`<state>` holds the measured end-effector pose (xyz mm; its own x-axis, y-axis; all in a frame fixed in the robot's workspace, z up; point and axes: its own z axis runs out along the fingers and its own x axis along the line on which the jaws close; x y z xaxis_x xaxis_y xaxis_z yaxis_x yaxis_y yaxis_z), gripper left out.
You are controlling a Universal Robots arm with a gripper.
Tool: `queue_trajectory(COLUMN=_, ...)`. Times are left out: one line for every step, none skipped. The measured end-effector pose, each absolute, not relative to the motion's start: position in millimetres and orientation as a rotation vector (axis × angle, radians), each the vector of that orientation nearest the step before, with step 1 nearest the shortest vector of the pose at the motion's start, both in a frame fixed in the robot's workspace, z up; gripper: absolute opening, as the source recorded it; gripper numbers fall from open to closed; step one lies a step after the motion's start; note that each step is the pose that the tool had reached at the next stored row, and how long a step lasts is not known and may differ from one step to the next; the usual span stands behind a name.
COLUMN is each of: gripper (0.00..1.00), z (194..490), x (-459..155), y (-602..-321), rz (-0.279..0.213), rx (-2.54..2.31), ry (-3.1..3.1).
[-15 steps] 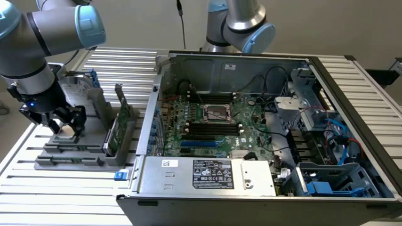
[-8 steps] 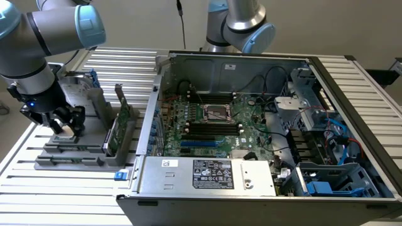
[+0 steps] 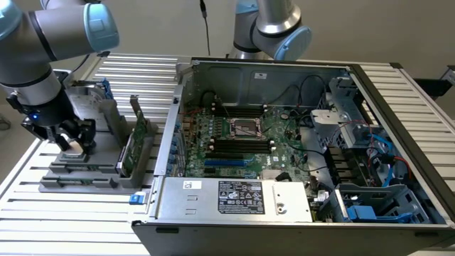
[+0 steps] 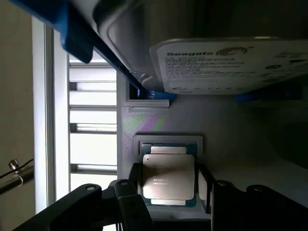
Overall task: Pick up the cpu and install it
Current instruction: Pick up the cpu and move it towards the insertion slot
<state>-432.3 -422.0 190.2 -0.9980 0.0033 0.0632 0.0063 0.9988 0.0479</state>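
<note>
The cpu (image 4: 168, 175), a small square chip with a silvery top, lies flat in a recess of the grey parts holder (image 4: 159, 120). My gripper (image 4: 169, 195) straddles it, and the black fingers (image 4: 134, 190) press against its two opposite edges. In the exterior view my gripper (image 3: 73, 149) hangs low over the grey parts holder (image 3: 85, 178) at the exterior view's left, outside the computer case. The motherboard's square socket (image 3: 245, 128) sits open in the middle of the case, far from the gripper.
A silver hard drive (image 4: 226, 62) with a white label and blue bracket stands just behind the cpu. A thin green card (image 3: 138, 144) stands upright in the holder between gripper and case (image 3: 178, 106). A second arm (image 3: 274, 32) rises behind the case.
</note>
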Motion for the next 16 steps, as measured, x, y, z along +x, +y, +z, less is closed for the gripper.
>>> queue_trajectory(gripper=0.55, z=191, x=-432, y=-422, rz=-0.074, rx=-0.007, ry=-3.078)
queue_trajectory(gripper=0.55, z=193, x=-432, y=-422, rz=-0.074, rx=-0.007, ry=-3.077)
queue_trajectory(gripper=0.55, z=196, x=-432, y=-422, rz=-0.074, rx=-0.007, ry=-3.078)
queue_trajectory(gripper=0.55, z=198, x=-432, y=-422, rz=-0.074, rx=-0.007, ry=-3.078)
queue_trajectory(gripper=0.55, z=201, x=-432, y=-422, rz=-0.074, rx=-0.007, ry=-3.077)
queue_trajectory(gripper=0.55, z=204, x=-432, y=-422, rz=-0.074, rx=-0.007, ry=-3.077)
queue_trajectory(gripper=0.55, z=208, x=-432, y=-422, rz=-0.074, rx=-0.007, ry=-3.077)
queue_trajectory(gripper=0.55, z=212, x=-432, y=-422, rz=-0.074, rx=-0.007, ry=-3.077)
queue_trajectory(gripper=0.55, z=215, x=-432, y=-422, rz=-0.074, rx=-0.007, ry=-3.077)
queue_trajectory(gripper=0.55, z=219, x=-432, y=-422, rz=-0.074, rx=-0.007, ry=-3.077)
queue_trajectory(gripper=0.55, z=223, x=-432, y=-422, rz=-0.074, rx=-0.007, ry=-3.077)
queue_trajectory(gripper=0.55, z=228, x=-432, y=-422, rz=-0.074, rx=-0.007, ry=-3.076)
queue_trajectory(gripper=0.55, z=232, x=-432, y=-422, rz=-0.074, rx=-0.007, ry=-3.076)
queue_trajectory(gripper=0.55, z=237, x=-432, y=-422, rz=-0.074, rx=-0.007, ry=-3.076)
queue_trajectory(gripper=0.55, z=241, x=-432, y=-422, rz=-0.074, rx=-0.007, ry=-3.076)
queue_trajectory(gripper=0.55, z=246, x=-431, y=-422, rz=-0.074, rx=-0.007, ry=-3.076)
